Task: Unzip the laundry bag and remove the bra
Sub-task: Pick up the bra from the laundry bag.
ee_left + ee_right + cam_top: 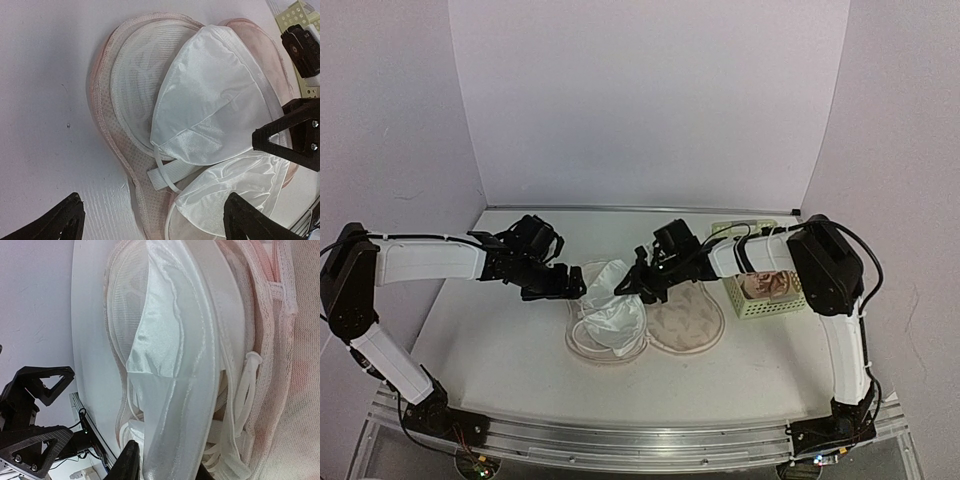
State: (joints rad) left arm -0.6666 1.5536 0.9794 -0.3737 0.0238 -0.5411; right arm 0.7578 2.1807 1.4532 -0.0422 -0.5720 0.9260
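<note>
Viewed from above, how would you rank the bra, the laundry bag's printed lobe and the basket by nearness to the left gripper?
From the left gripper:
1. bra, right beside it.
2. laundry bag's printed lobe, centre.
3. basket, far right.

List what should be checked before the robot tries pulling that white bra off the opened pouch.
1. Laundry bag unzipped: ok, it lies open.
2. Bra clear of the bag: not ok, it rests on the lining.
3. Right gripper holding the bra: cannot tell.
4. Left gripper free: ok, open and empty.
5. Straps untangled from the rim: cannot tell.
</note>
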